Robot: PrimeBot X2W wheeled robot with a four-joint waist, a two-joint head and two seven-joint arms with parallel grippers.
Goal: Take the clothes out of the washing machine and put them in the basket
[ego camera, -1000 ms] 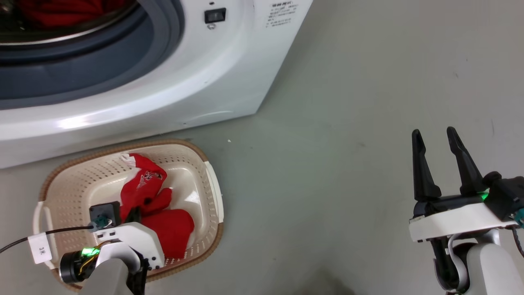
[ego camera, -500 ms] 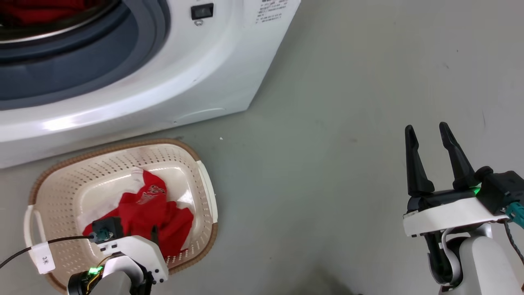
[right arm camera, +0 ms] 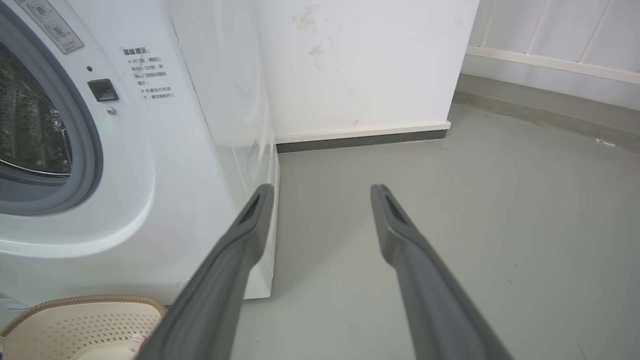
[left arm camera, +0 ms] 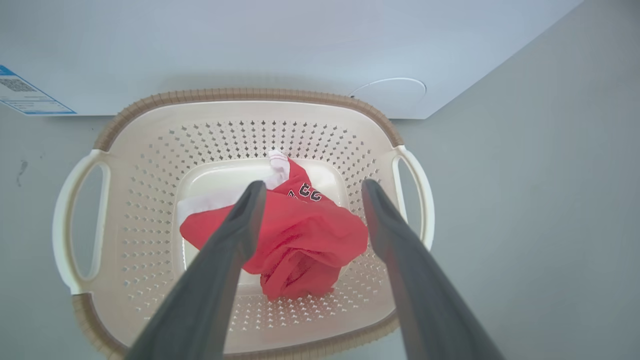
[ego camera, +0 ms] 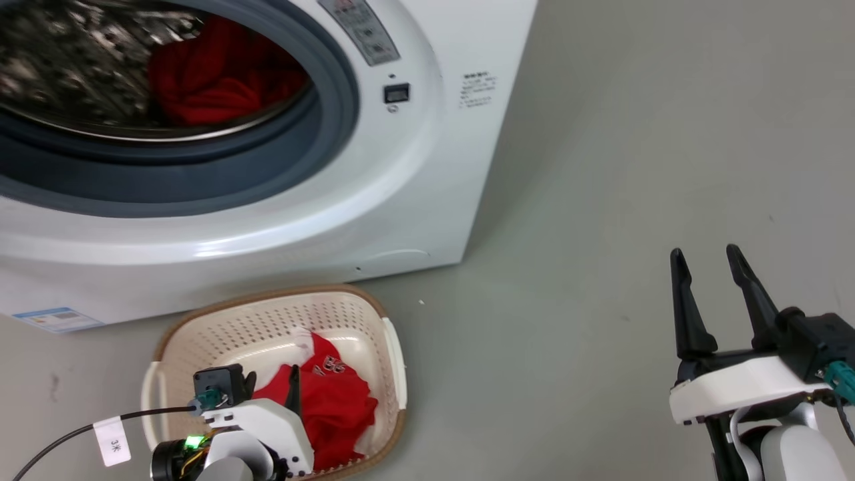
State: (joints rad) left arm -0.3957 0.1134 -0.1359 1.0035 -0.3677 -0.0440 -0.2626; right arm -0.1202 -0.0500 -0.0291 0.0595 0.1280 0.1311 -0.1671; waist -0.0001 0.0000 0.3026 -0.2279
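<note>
Left gripper (left arm camera: 313, 184) fingers apart, empty, over basket (left arm camera: 240, 130); red shirt (left arm camera: 305, 235) lies inside. More clothes (ego camera: 214, 73) in washer (ego camera: 414, 174), upper left. Best lift straight up, then reach deep. Right gripper (ego camera: 707, 252) spread, lower right.

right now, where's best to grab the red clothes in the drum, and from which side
Probably pinch a raised fold atop the red clothes, coming in through the open front of the washing machine, over its grey seal. They lie crumpled, a heap just behind it.

"3米" on white cable tag (ego camera: 112, 442)
</note>
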